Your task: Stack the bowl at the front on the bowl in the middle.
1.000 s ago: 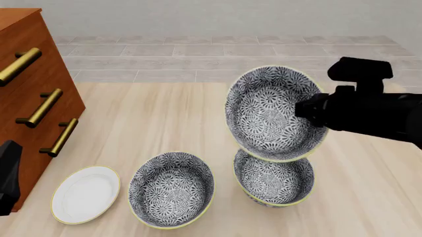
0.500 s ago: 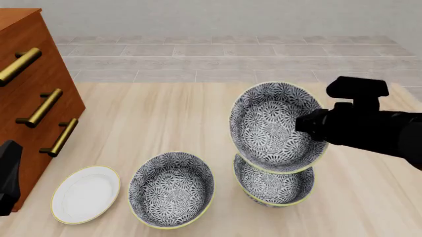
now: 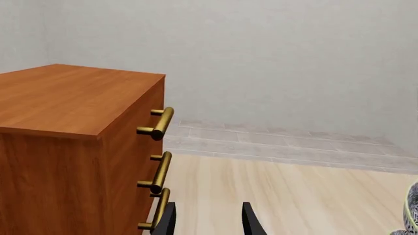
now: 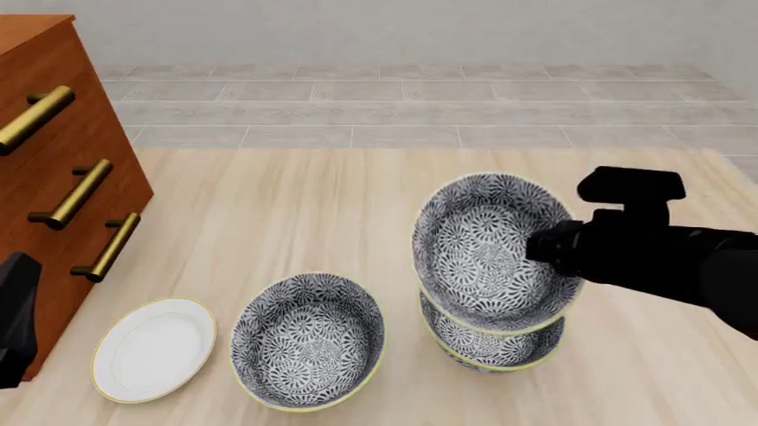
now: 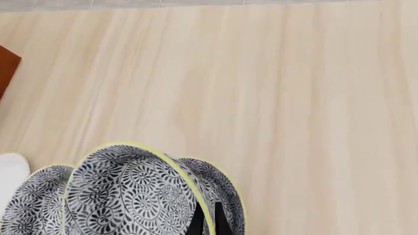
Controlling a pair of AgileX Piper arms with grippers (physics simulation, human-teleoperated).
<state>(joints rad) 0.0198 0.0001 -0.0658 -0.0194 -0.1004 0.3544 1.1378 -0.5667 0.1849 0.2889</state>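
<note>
Right end effector (image 4: pixel 539 248): closed on the rim of the bowl at the front (image 4: pixel 485 248), held tilted just above the bowl in the middle (image 4: pixel 498 342) towards the counter's (image 4: pixel 296 204) right edge for nesting; left end effector (image 3: pixel 207 223): open, empty, parked clear.

Wooden dresser (image 4: pixel 59 169) beside tiled floor (image 4: pixel 391 111), pale wall (image 3: pixel 274 63).
</note>
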